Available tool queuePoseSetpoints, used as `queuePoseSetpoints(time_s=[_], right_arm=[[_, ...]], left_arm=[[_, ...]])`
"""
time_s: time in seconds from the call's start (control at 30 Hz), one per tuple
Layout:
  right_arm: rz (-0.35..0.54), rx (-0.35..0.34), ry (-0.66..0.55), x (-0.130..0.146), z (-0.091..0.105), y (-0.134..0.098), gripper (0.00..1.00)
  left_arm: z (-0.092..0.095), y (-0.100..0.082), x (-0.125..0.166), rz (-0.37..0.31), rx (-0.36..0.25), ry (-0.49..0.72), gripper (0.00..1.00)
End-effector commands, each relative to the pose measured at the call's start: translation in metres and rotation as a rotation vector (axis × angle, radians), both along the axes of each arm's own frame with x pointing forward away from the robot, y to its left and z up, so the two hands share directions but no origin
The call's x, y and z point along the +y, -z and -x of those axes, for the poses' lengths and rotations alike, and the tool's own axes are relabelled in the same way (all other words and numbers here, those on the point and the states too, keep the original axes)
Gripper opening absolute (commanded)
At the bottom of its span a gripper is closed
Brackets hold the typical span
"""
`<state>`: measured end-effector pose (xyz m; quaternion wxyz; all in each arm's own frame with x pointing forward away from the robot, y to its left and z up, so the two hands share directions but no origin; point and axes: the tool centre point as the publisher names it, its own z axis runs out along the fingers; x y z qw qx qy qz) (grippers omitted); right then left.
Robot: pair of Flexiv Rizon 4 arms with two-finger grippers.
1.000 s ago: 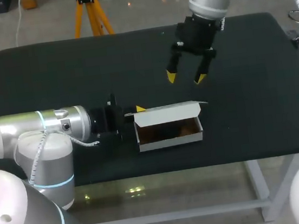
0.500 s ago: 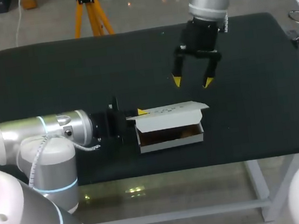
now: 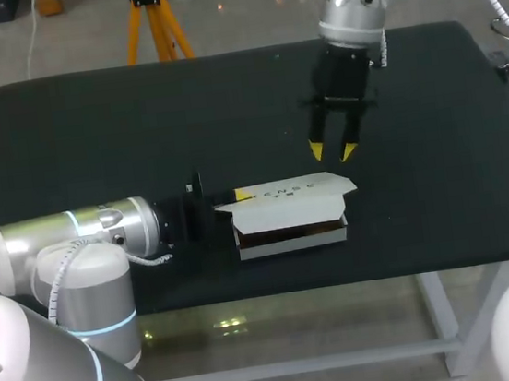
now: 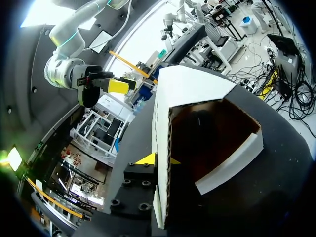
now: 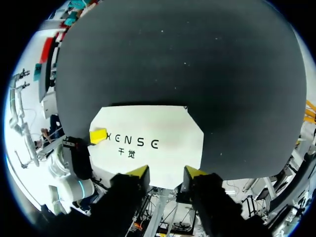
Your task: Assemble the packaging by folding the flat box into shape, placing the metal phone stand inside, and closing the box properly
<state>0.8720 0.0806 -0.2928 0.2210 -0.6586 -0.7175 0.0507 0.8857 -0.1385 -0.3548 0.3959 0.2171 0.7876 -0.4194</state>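
Right end effector (image 3: pixel 335 151), narrow and empty, hangs above the box (image 3: pixel 284 192) the left end effector (image 4: pixel 159 160) grips.

A white cardboard box (image 3: pixel 289 233) lies on the black table (image 3: pixel 90 136).

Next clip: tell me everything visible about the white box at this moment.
The box is white cardboard with a brown corrugated inside, lying lengthwise near the table's front edge. Its printed lid, with clipped corners, is folded most of the way down, leaving a dark slot along the front; the contents cannot be made out. The left pincer grips the lid's left edge, a yellow tip on each side. The right pincer hovers open above the lid's far edge, not touching.
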Motion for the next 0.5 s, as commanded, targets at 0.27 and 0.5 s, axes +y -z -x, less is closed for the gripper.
queuePoseSetpoints(time_s=[0.27,0.5], right_arm=[[-0.035,0.021,-0.013,0.0,0.019,0.03,0.41],[-0.041,0.032,-0.009,-0.003,0.025,0.038,0.38]], left_arm=[[0.004,0.012,0.002,0.029,-0.051,0.003,0.0],[0.005,0.012,0.005,0.037,-0.06,0.004,0.0]])
